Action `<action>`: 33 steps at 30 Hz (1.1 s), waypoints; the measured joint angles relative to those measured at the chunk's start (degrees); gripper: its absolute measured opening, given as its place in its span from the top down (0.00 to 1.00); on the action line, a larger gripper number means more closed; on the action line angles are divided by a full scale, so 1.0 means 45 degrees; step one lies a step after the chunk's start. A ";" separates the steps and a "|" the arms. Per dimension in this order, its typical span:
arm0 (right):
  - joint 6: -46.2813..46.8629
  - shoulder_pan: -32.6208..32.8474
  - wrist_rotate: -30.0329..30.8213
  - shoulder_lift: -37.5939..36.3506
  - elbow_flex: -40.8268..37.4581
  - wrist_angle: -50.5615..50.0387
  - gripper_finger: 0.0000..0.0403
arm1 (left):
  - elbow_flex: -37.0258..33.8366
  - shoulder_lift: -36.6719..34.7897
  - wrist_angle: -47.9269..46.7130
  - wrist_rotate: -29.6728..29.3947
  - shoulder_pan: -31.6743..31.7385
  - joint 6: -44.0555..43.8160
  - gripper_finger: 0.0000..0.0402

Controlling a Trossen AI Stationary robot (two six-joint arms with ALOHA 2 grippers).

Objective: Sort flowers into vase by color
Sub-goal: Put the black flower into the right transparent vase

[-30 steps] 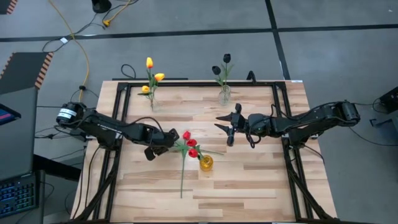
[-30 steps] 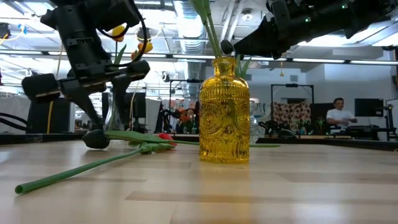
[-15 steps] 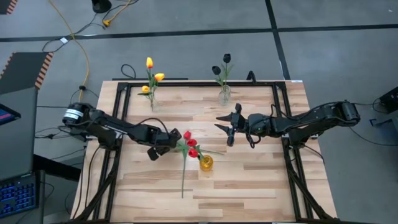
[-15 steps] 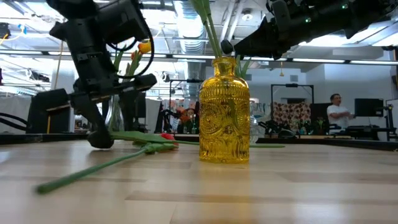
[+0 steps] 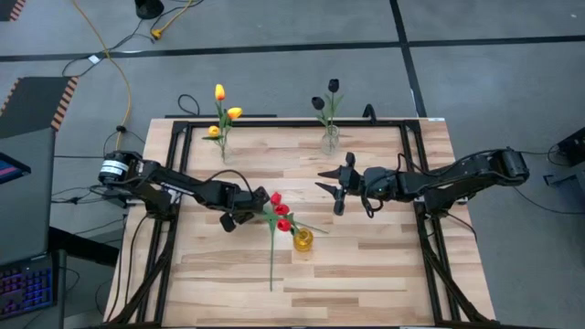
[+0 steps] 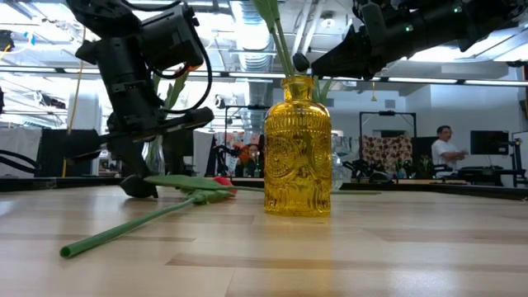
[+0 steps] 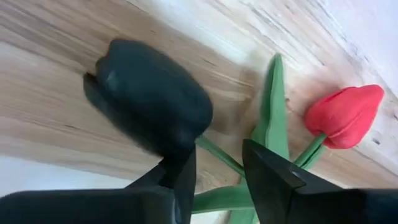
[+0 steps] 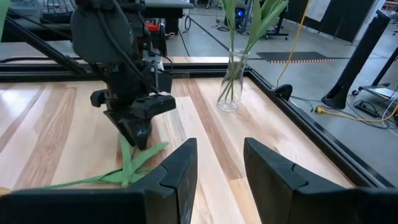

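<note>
Mostly the sorting looks done, judging by how things stand: at the far left of the worktop [image 5: 366,274] the yellow-orange tulips [image 5: 222,111] sit upright in a clear vase [image 5: 225,152] that is hard to make out from above. Nearer the front, the left gripper [image 5: 252,208] is down at the surface beside a black tulip and the one red tulip [image 5: 271,249] not yet in a vase, which lie flat with a long stem running toward the front edge. From the left wrist, its fingers [image 7: 273,180] stand part open on either side of the black tulip's green stem just below the leaf, with the red head [image 7: 344,115] beyond; whether they already pinch the stem cannot be told. Just right of it, the yellow glass vase [image 5: 303,240] holds other red tulips [image 5: 280,212]. At the far centre, the black tulips [image 5: 325,96] stand in a second clear vase [image 5: 330,139]. The right gripper [image 5: 334,185] hovers over mid-worktop, fingers apart and empty. So two flowers, one black and one red, seem to remain. In the low view the vased flower heads are cut off by the top edge, and the exact count of red heads is hard to read.
</note>
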 joint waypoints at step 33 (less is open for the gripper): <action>-0.0008 -0.0019 0.0006 0.0000 0.0000 0.0016 0.61 | 0.0015 -0.0952 -0.0058 -0.1586 0.0086 0.1390 0.99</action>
